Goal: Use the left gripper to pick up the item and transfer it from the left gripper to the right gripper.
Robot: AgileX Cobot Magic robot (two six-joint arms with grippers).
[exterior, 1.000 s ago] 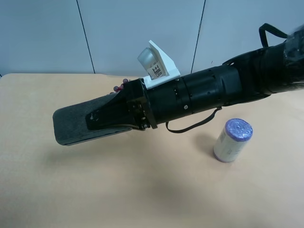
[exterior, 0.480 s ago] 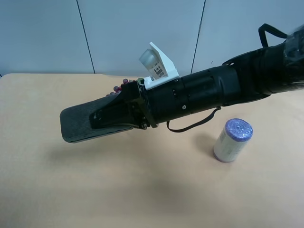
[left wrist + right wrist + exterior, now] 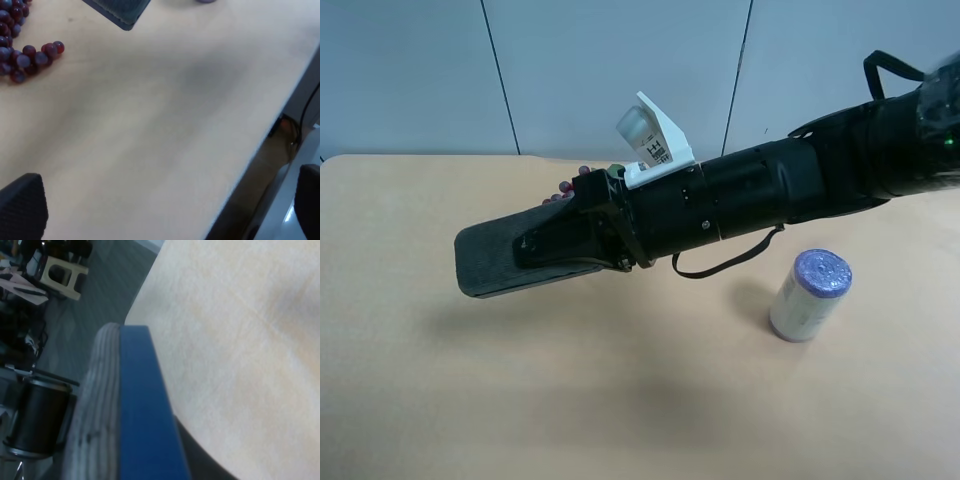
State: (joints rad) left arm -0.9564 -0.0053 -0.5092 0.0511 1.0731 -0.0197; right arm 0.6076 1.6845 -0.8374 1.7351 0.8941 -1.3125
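The item (image 3: 480, 265), a flat dark grey-green block, is held in the air over the table by my right gripper (image 3: 542, 250), which is shut on its near end. This is the long black arm with the white bracket (image 3: 655, 145). In the right wrist view the item (image 3: 115, 415) fills the lower left, showing a grey felt face and a blue edge. My left gripper (image 3: 165, 205) is open and empty, with only its two black fingertips (image 3: 22, 205) showing low above the table. The item's far end (image 3: 117, 10) shows in the left wrist view too.
A white can with a purple lid (image 3: 809, 295) stands on the table at the exterior view's right. A red-purple grape bunch (image 3: 20, 55) lies on the table, mostly hidden behind the right arm in the exterior view (image 3: 565, 188). The table edge (image 3: 260, 150) runs near the left gripper.
My right gripper, with the item in it, has drawn back a little toward the exterior view's right. The can has not moved.
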